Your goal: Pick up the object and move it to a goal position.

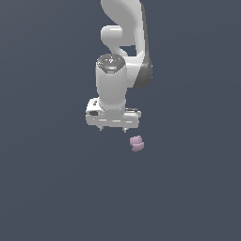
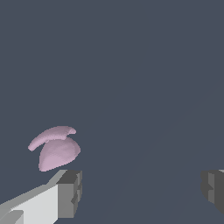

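The object is a small pale pink lumpy piece on the dark grey surface, just below and to the exterior view's right of the white gripper. The gripper hangs from the white arm, fingers pointing down, jaws wide apart and empty. In the wrist view the pink object lies beyond one grey fingertip, outside the gap between the fingers; the other fingertip is at the far side. The gripper holds nothing and does not touch the object.
A plain dark grey surface fills both views. The white arm rises above the gripper toward the top of the exterior view.
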`<move>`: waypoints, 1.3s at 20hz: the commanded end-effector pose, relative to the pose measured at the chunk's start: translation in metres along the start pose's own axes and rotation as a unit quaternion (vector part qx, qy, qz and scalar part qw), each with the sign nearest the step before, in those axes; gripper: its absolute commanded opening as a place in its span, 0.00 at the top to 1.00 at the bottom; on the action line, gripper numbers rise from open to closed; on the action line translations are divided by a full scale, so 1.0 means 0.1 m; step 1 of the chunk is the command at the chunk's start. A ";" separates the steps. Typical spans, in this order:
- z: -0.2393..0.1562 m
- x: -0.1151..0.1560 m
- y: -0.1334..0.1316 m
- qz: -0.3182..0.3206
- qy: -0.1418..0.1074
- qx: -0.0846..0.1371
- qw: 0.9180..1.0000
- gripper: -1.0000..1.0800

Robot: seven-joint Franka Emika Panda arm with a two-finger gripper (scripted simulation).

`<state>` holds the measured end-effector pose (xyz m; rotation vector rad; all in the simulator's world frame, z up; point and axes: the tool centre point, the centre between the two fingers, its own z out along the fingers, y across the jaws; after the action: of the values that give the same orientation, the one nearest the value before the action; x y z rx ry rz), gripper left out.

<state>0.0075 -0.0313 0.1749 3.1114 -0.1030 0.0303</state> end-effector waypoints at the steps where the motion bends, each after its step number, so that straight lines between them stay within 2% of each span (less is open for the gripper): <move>1: 0.00 0.00 0.00 0.000 0.000 0.000 1.000 0.04; 11: 0.11 -0.10 0.19 -0.012 -0.021 -0.013 1.000 0.04; 15: 0.13 -0.09 0.14 -0.017 -0.019 -0.012 1.000 0.04; 20: 0.29 -0.06 -0.16 -0.051 -0.017 -0.007 0.999 0.04; 26: 0.63 -0.08 -0.81 -0.123 -0.011 0.006 0.992 0.04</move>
<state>0.0065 0.0316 0.1188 3.1082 0.2226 -0.0135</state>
